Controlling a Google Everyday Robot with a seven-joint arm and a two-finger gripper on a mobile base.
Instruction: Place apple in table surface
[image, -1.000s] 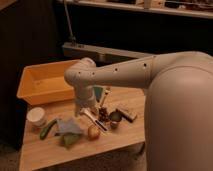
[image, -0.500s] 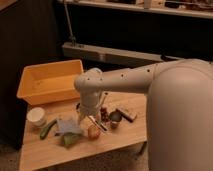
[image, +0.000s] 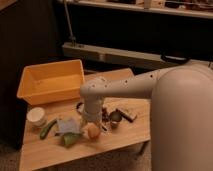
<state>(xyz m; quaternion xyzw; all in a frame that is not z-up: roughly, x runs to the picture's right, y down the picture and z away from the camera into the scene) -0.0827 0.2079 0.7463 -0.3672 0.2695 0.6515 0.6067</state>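
The apple (image: 93, 131), small, round and yellowish-tan, rests on the light wooden table surface (image: 120, 142) near the front middle. My gripper (image: 93, 120) hangs from the white arm straight down over the apple, its tip right at the apple's top. The wrist hides the fingers, and I cannot tell whether they touch the fruit.
An orange-yellow bin (image: 50, 80) stands at the table's back left. A white cup (image: 36, 116), a long green vegetable (image: 47, 129) and a grey-blue packet (image: 67, 125) lie left of the apple. A dark berry cluster (image: 105, 118), a small metal cup (image: 115, 117) and a dark bar (image: 127, 114) lie right.
The arm has swung lower and a little to the right, bringing the gripper down over the apple. The apple stays in the same place on the table.
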